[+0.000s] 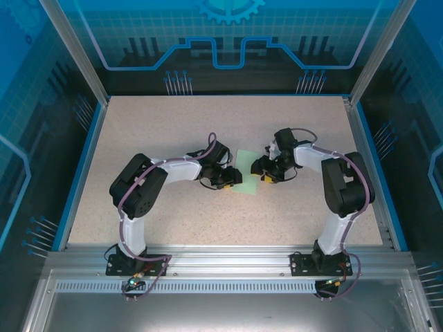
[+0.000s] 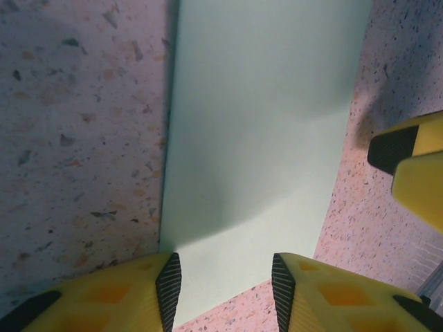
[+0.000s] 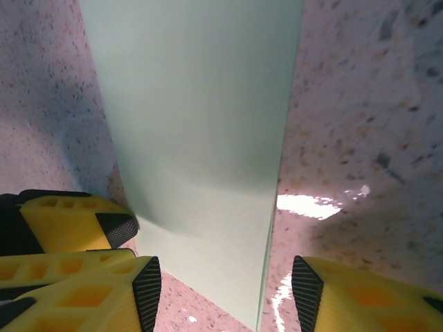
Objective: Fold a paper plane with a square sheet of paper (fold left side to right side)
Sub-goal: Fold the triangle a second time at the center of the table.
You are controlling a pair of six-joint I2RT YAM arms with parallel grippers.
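The square sheet of paper, pale mint green, lies flat on the speckled table between my two grippers as a narrow rectangle. In the right wrist view the sheet shows a doubled edge along its right side. My left gripper is open, its fingertips straddling the near corner of the sheet without pinching it. My right gripper is open too; its jaws stand over the sheet's right edge. Each wrist view shows the other gripper's yellow fingers close by. The paper is not yet a plane.
The speckled beige table has a blue rim and metal frame posts at its edges. Both arms bend inward over the table's middle, with bare surface behind and to each side.
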